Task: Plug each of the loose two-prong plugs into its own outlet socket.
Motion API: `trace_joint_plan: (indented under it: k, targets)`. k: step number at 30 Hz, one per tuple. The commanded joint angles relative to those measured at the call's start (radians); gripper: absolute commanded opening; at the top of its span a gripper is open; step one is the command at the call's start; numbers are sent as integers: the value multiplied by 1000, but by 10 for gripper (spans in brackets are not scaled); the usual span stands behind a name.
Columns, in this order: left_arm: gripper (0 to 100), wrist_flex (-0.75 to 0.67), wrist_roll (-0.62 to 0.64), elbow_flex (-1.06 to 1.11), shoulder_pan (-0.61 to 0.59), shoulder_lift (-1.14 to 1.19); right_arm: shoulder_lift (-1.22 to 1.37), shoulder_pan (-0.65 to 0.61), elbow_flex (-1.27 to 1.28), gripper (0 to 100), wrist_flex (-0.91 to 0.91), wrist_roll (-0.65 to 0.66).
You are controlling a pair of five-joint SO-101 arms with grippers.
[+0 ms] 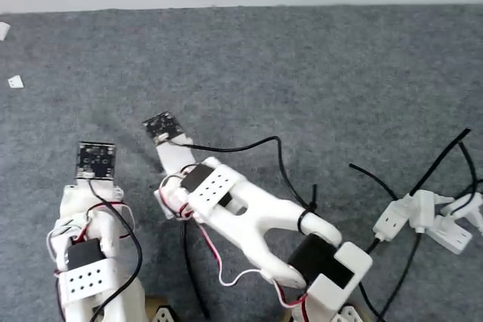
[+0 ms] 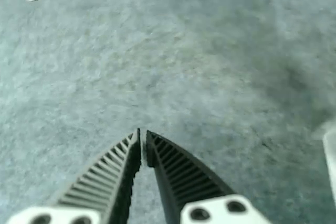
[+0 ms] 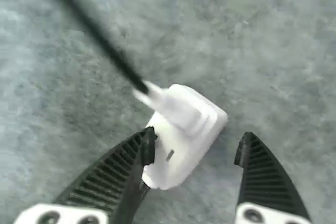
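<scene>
A white two-prong plug on a black cord lies on the grey carpet between the fingers of my right gripper. The gripper is open; one finger touches the plug's side and the other stands apart from it. In the high view the right arm's wrist is left of centre, and the black cord trails from under it toward the bottom edge. White outlet blocks with more plugs lie at the right edge. My left gripper is shut on nothing, over bare carpet.
The left arm is at the lower left, close beside the right arm's wrist. Black cords cross the carpet near the outlet blocks. Small white scraps lie at the far left. A pale wall runs along the back.
</scene>
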Motion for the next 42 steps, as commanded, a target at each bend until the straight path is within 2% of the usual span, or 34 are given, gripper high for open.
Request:
trace_joint_plan:
  k: [1,5,10,13,17,20,25,29,34,37,40,42]
  targets:
    - [16,-32,55,-64,-48,-6,13,-33,-66,255,13,-15]
    - [16,-46,55,-58,-48,-5,44,-21,-92,189,15,11]
    - [16,-46,55,-56,-46,-5,51,-22,-100,14,21,87]
    - [16,-48,55,-56,-43,-5,16,-10,-100,9,65,97]
    - [16,-49,55,-42,-6,-5,-96,77,-92,9,174,95]
    - [16,-49,55,-35,17,-5,-197,237,-92,9,297,98]
    - [16,-44,54,-33,40,-3,-346,596,-80,9,430,98]
    - [16,-54,54,-25,46,-3,-447,865,40,8,377,109]
    - [16,-112,55,7,84,-6,-564,1196,178,8,266,213]
    - [16,-107,55,7,92,-6,-572,1299,258,9,189,290]
    - [16,-107,55,8,92,-11,-562,1334,341,10,111,365]
    - [16,-107,55,8,92,-12,-545,1346,365,46,93,402]
